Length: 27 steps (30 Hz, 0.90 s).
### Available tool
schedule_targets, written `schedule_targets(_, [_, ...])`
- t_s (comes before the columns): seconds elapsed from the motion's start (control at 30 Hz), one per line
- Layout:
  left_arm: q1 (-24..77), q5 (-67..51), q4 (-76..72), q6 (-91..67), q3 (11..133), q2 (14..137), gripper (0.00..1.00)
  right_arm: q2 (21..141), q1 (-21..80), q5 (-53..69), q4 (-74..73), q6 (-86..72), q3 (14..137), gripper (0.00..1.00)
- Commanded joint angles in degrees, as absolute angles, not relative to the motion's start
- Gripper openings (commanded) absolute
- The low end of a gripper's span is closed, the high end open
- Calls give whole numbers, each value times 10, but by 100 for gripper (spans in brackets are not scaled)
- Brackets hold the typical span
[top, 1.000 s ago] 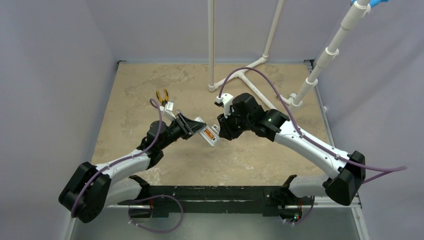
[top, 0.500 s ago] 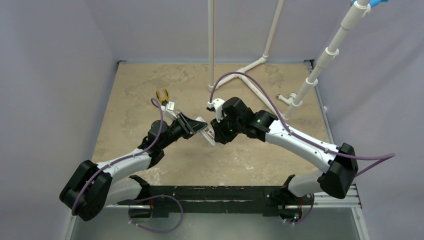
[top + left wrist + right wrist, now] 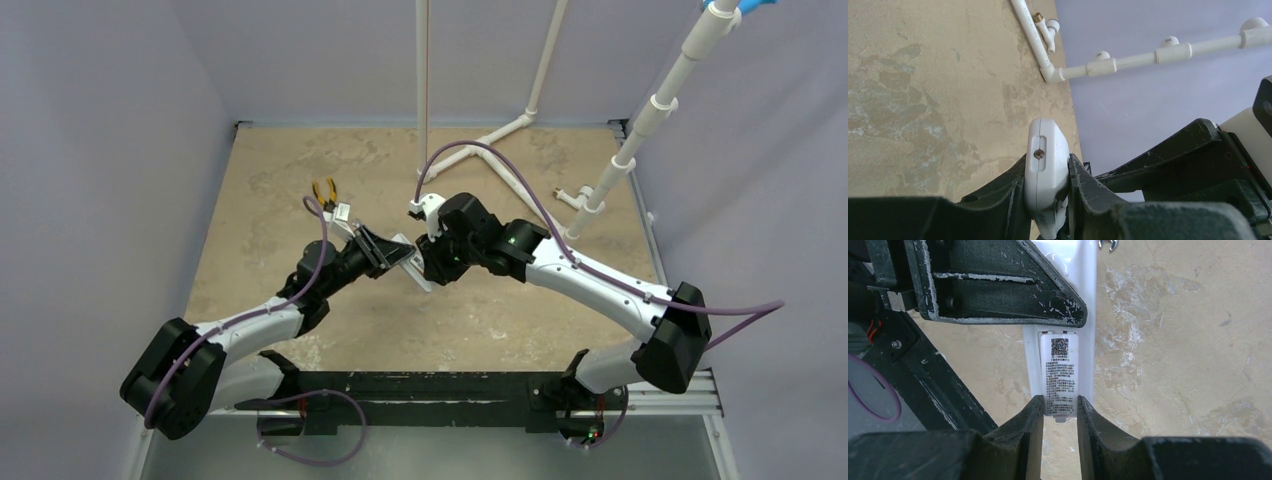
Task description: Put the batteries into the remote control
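Top: above the mottled tabletop [image 3: 250, 170], left claw [image 3: 392, 254] and right claw [image 3: 428, 265] meet at the remote [image 3: 403, 243], held aloft. Left wrist: left claw clenched on the smooth, round-ended white plastic remote. Right wrist: right claw grasps the flat labelled cover [image 3: 1059, 375] over the recess; best pressed squarely, gently.

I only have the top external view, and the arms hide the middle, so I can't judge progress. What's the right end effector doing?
Observer: In the right wrist view, the right end effector pinches the lower end of a labelled cover plate lying on the remote control's back.
Operator: Any batteries showing?
Observer: None there; the plate hides that stretch.
Operator: Left side?
Observer: In its wrist view, the left end effector clamps the remote control edge-on.
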<state>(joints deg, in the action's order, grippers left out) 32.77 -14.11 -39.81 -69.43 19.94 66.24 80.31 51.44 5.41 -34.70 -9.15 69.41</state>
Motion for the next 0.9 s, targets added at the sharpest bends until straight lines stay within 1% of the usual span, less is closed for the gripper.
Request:
schedule_targets(0.0, [332, -140, -454, -699, 214, 666, 0, 802, 519, 46, -330, -101, 719, 0])
schedule_targets(0.87, [334, -149, -485, -719, 209, 680, 0, 819, 522, 51, -324, -94, 721, 1])
